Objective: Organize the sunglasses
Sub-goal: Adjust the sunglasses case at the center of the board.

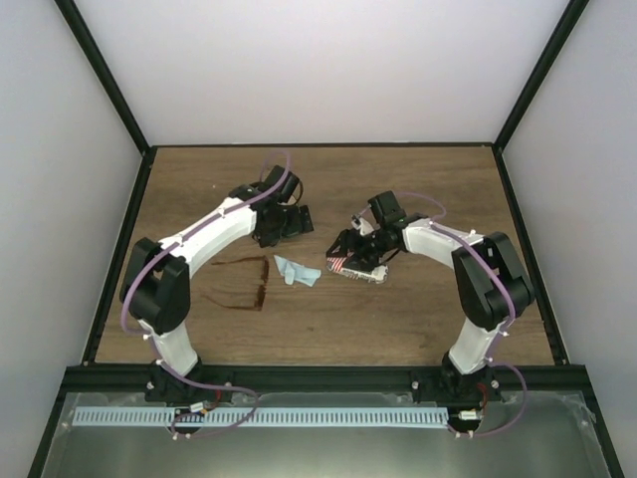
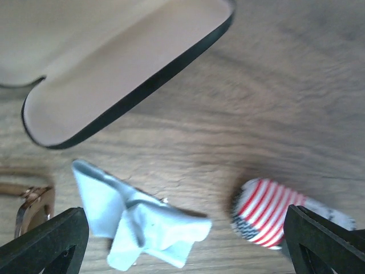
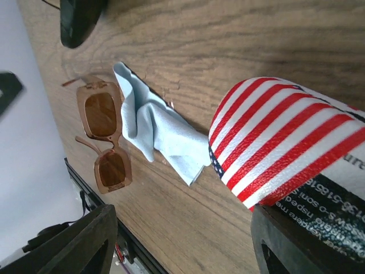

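1. I count one pair of sunglasses [image 1: 262, 284], left of the table's centre.
2. I count one light blue cloth [image 1: 297, 272], just right of them.
3. I count two glasses cases: one striped case [image 1: 350, 267] in red and white, right of the cloth, and one open tan-lined case [image 2: 114, 57] farther back.
4. I count two arms: the left arm [image 1: 214, 231] and the right arm [image 1: 438, 239].

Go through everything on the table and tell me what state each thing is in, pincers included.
Sunglasses: temples unfolded, lying flat, nothing touching them.
Blue cloth: crumpled, beside the sunglasses.
Striped case: on the table under one of the right pincer's fingers, not clamped.
Beige-lined case: open, lining showing.
Left pincer: open, empty.
Right pincer: open, gripping nothing.
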Motion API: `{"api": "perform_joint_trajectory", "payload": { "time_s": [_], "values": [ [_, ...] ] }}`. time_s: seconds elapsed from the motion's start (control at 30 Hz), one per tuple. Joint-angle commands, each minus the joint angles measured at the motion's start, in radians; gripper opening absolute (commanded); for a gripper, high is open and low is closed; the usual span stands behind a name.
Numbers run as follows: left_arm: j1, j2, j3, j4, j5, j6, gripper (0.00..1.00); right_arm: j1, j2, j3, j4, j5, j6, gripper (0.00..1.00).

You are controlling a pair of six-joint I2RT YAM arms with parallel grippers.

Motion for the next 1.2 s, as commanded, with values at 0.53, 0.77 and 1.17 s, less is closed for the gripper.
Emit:
{"api": "perform_joint_trajectory", "payload": {
  "time_s": [0.53,0.77,1.17],
  "values": [
    [-0.044,-0.053,-0.238,0.143,0.069,-0.091,0.66,-0.189,0.028,0.152,-0.085,0.143,-0.172,0.64],
    [-0.035,-0.074,-0.326,0.154,0.038,-0.096,0.30,0.021,-0.036,0.164,-0.101,0.236,-0.182,0.54],
    [0.015,-0.141,-0.522,0.166,0.002,-0.092,0.27,0.086,0.021,0.048,-0.051,0.177,-0.191,0.48]
  ]
}}
